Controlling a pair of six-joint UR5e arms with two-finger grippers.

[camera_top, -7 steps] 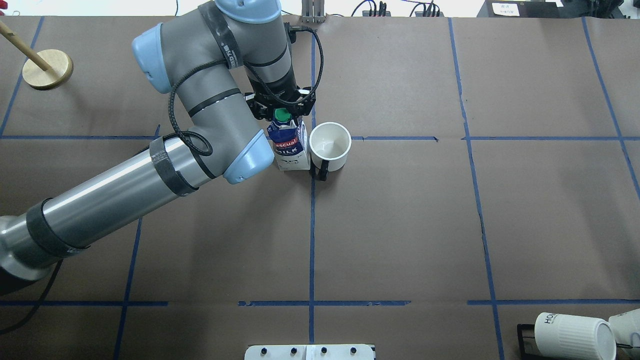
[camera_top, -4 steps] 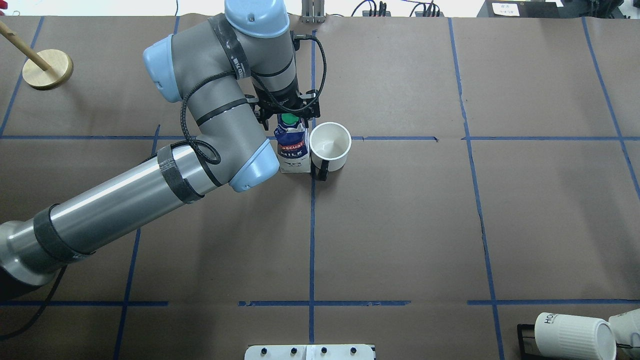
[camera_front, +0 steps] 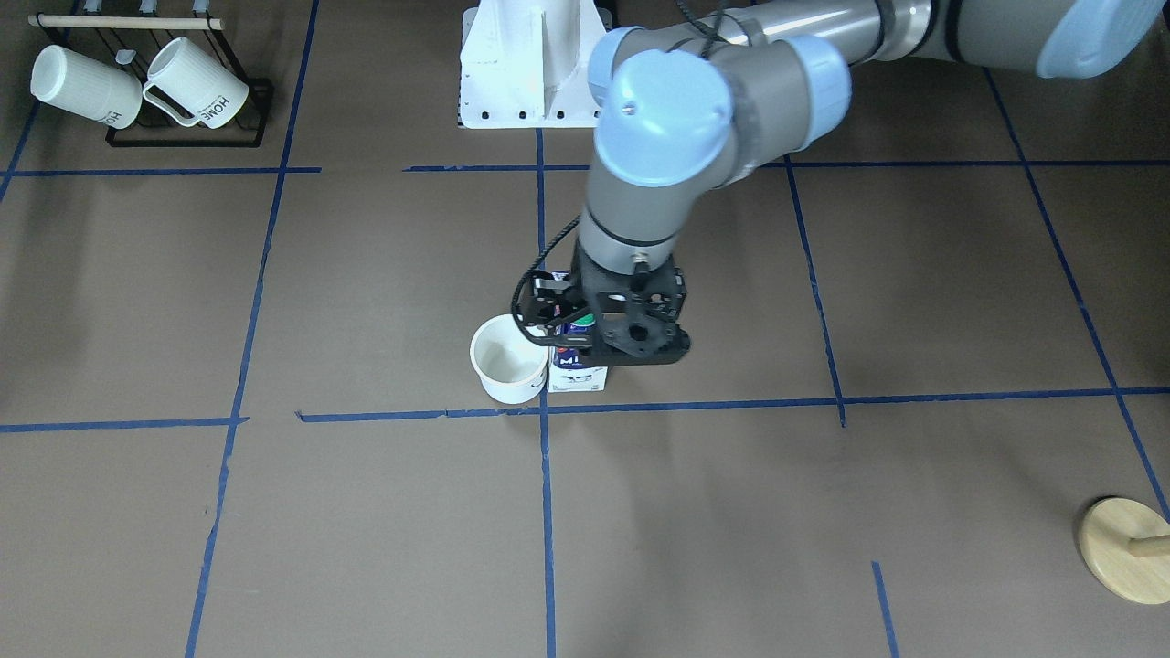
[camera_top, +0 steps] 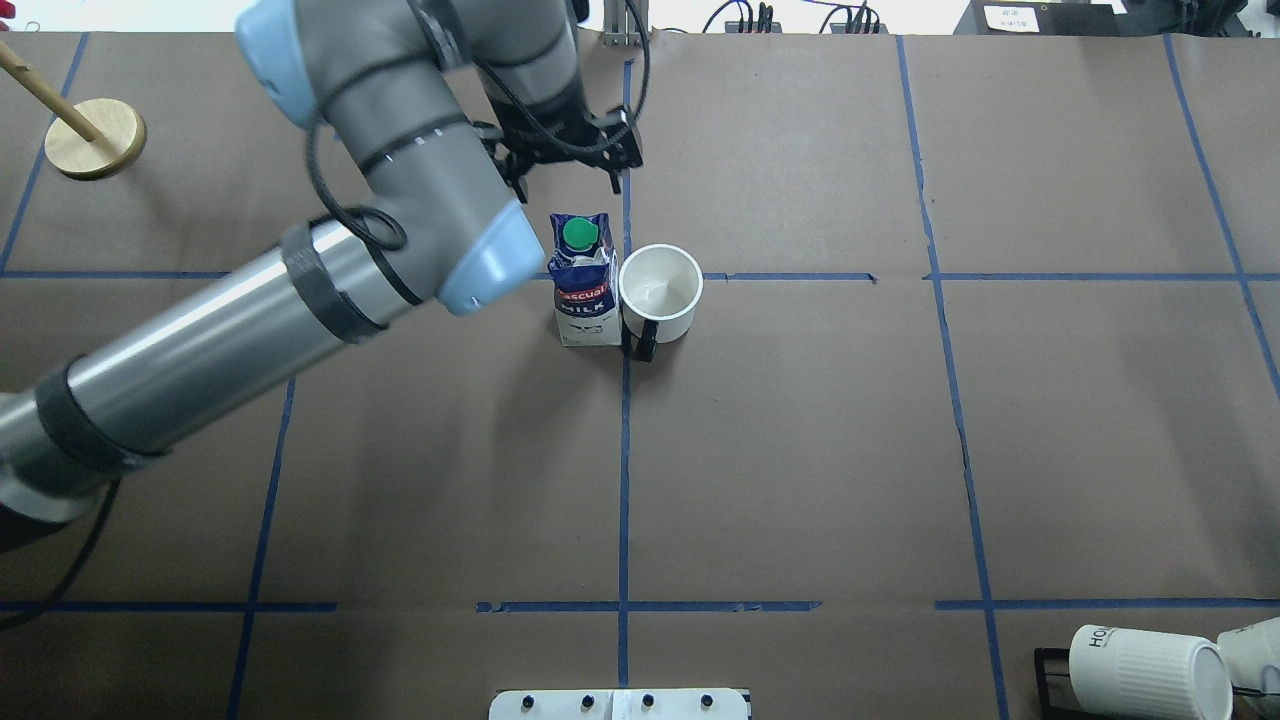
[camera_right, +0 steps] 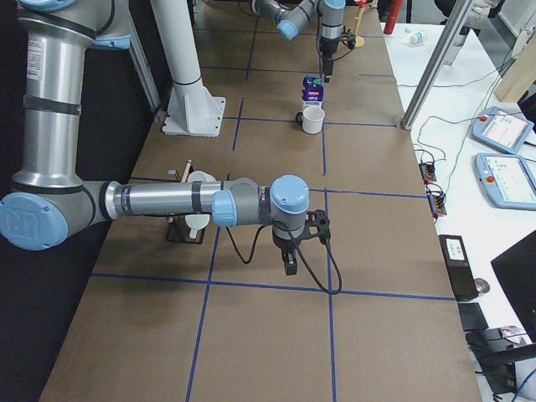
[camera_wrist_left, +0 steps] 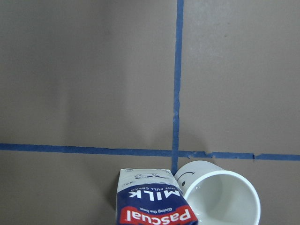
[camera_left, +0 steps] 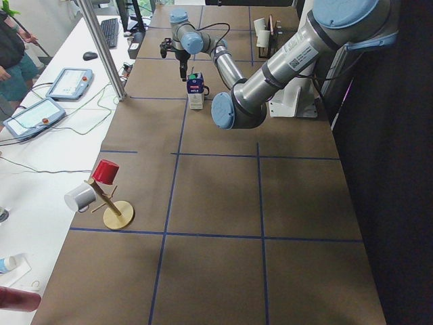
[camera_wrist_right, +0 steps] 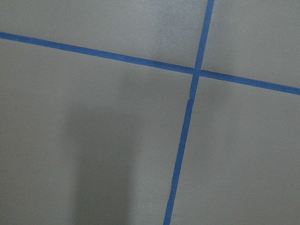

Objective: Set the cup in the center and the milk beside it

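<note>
The white cup [camera_top: 660, 292] with a black handle stands upright at the center tape crossing [camera_front: 543, 411]. The navy and white milk carton [camera_top: 583, 285] with its green cap stands upright right beside it, touching or nearly touching. My left gripper [camera_top: 563, 175] is open and empty, raised above the carton and just beyond it. In the left wrist view the carton [camera_wrist_left: 152, 201] and the cup [camera_wrist_left: 220, 197] with its smiley face lie at the bottom edge. My right gripper [camera_right: 289, 260] hangs low over bare paper far from both; I cannot tell whether it is open or shut.
A black rack with ribbed white HOME mugs [camera_front: 137, 87] stands at the near right corner of the robot's side. A wooden peg stand [camera_top: 95, 138] is at the far left. The white robot base [camera_front: 530, 64] is at the table's near edge.
The left gripper, which was around the carton's top, has let go and risen up and away from it. The carton stays standing beside the cup.
</note>
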